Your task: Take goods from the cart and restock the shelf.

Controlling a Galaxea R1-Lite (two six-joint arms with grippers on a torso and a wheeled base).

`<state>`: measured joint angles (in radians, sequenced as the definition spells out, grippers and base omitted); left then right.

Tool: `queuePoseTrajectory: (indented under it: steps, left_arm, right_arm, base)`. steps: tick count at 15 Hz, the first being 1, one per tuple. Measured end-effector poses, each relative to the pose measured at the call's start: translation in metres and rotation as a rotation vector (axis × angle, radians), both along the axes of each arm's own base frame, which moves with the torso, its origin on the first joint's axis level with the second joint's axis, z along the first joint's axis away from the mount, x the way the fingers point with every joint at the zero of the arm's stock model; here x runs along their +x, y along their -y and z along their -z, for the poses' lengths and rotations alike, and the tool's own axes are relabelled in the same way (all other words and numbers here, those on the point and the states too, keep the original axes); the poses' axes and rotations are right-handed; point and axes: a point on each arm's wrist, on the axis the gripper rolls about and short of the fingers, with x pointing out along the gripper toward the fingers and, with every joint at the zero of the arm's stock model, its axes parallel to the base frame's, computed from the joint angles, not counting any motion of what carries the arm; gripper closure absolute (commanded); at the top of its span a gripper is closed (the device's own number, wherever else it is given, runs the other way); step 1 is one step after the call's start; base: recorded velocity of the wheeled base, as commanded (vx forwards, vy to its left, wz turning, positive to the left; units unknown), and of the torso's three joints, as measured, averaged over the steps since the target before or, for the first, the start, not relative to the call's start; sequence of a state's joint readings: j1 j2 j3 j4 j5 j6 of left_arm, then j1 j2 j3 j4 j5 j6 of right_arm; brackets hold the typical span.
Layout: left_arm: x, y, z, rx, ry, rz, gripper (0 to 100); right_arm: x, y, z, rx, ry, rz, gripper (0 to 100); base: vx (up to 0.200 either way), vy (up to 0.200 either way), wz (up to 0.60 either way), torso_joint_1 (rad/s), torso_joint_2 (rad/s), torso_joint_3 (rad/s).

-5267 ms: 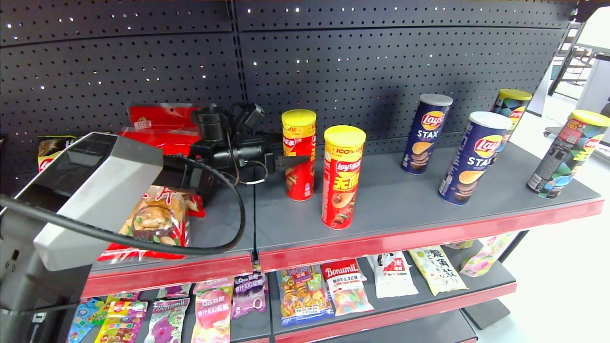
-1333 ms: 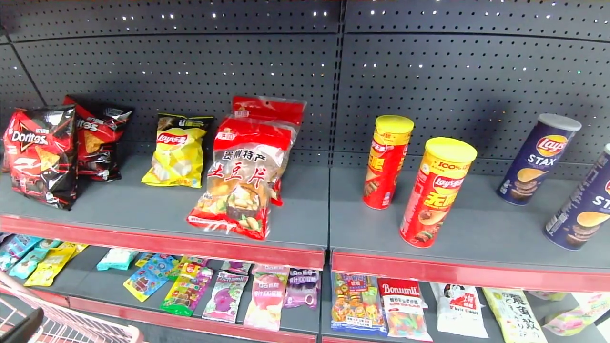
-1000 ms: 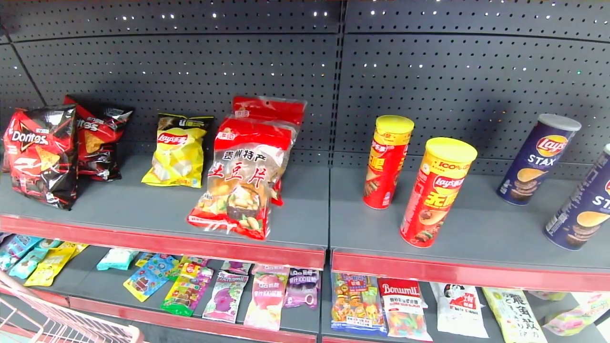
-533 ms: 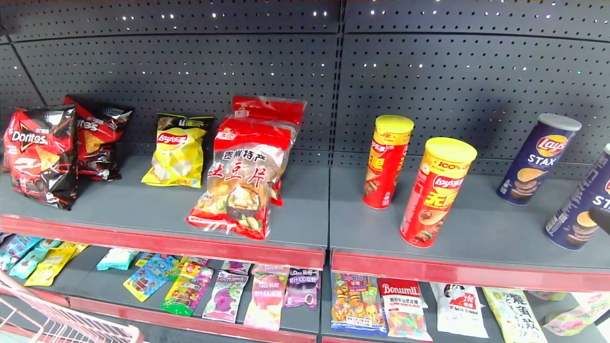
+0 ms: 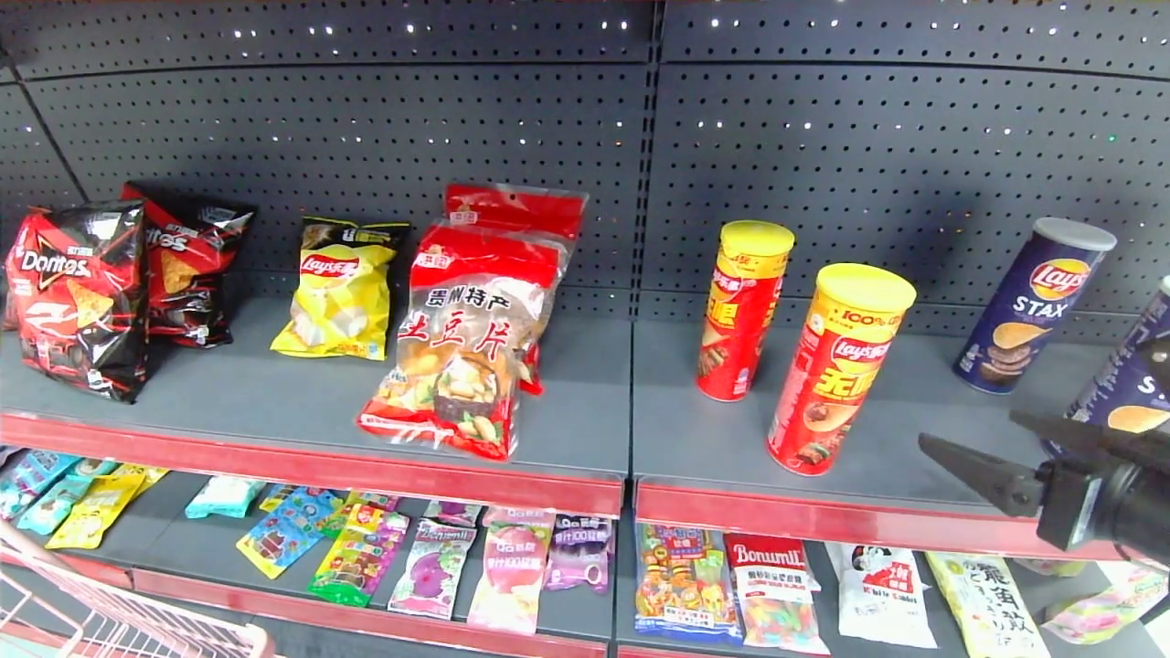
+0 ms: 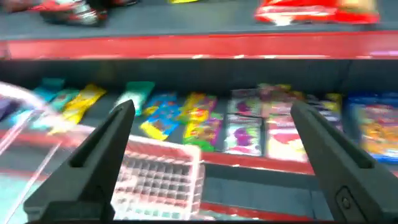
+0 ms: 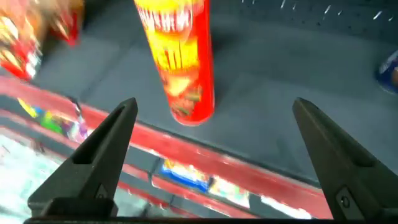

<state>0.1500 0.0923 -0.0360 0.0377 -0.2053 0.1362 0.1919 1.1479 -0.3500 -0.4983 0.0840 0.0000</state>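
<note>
Holding both jaws wide apart and empty, I have my right gripper (image 5: 967, 429) at the front edge of the shelf (image 5: 567, 402), near the red can (image 5: 836, 370) standing there. My left gripper (image 6: 211, 104) hangs by a corner of the pink wire cart (image 6: 161, 177), facing the candy bags (image 6: 242, 130) on the lower tier.

Spread pincer (image 7: 214, 102) faces red can (image 7: 177, 62) on shelf (image 7: 273, 124).

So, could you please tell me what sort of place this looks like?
Probably a shop aisle, real or mock: a pegboard-backed shelf of crisp tubes and snack bags, plus a wire cart.
</note>
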Motion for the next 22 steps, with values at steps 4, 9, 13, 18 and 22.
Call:
queuePoseTrajectory:
  steps: [4,9,13,18,22]
  left_arm:
    - [0.001,0.001,0.001,0.002,-0.008,-0.054,0]
    - [0.001,0.001,0.001,-0.056,0.003,-0.15,0]
    - [0.002,0.001,0.001,-0.03,0.013,-0.128,0]
    - [0.002,0.001,0.001,-0.033,0.013,-0.118,0]
    - [0.002,0.001,0.001,-0.031,0.014,-0.119,0]
  right_arm:
    - [0.007,-0.002,0.022,-0.022,-0.111,-0.004,0]
    - [0.021,-0.003,0.037,-0.05,-0.197,0.03,0]
    - [0.03,0.001,0.042,-0.063,-0.225,0.083,0]
    - [0.053,0.004,0.04,-0.057,-0.207,0.117,0]
    - [0.065,0.004,0.049,-0.066,-0.22,0.135,0]
  base:
    - [0.0,0.0,0.0,0.0,0.0,0.0]
    - [0.0,0.0,0.0,0.0,0.0,0.0]
    - [0.0,0.0,0.0,0.0,0.0,0.0]
    - [0.0,0.0,0.0,0.0,0.0,0.0]
    - [0.0,0.0,0.0,0.0,0.0,0.0]
